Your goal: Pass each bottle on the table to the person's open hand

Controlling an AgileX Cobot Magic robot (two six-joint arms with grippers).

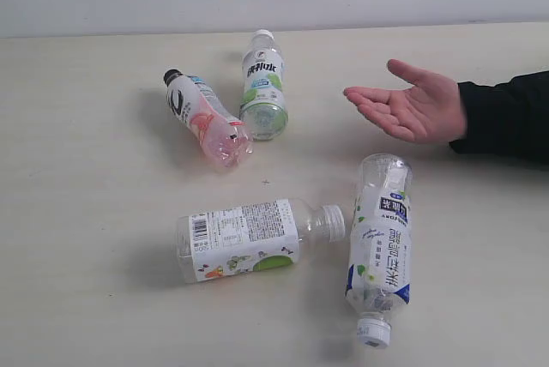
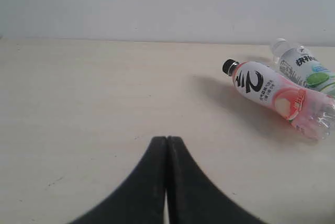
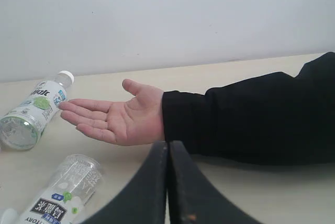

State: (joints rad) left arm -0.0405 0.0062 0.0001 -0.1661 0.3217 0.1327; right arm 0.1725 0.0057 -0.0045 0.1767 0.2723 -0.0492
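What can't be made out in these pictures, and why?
Exterior view: neither the left gripper nor the right gripper is in frame, so their place over the table is unknown.
Left wrist view: the green-label bottle is cut off by the frame edge.
Right wrist view: the blue-label bottle and the person's sleeve run off the frame edge.

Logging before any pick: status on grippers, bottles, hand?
Left gripper shut, empty; right gripper shut, empty. Pink bottle, green-label bottle, white-label bottle, blue-label bottle all lying on table. Open hand palm up, empty. Nothing in the way.
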